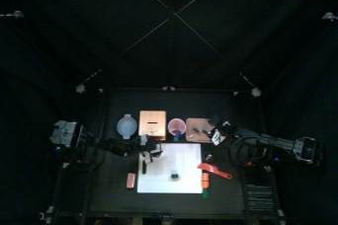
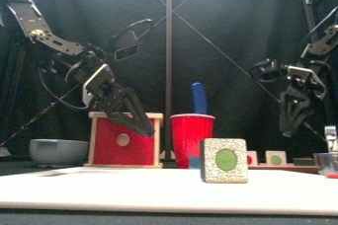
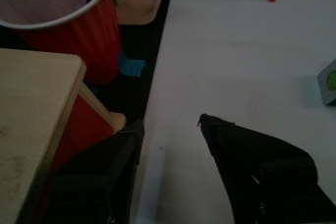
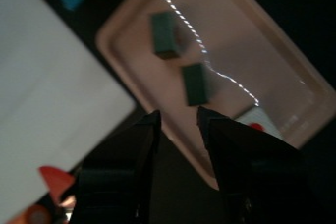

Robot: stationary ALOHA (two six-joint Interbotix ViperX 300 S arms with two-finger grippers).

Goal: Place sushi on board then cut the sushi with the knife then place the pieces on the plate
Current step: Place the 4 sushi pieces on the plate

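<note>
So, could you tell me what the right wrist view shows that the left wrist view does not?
Only the right wrist view shows the two dark green sushi pieces lying in the pink tray. Only the left wrist view shows the wooden box beside the red cup and a single sushi piece on the white board. Both show that board; the left gripper and right gripper are each open and empty.

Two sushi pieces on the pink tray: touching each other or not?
Apart. The right wrist view shows one sushi piece and the other sushi piece lying separately, with a strip of bare pink tray between them.
</note>
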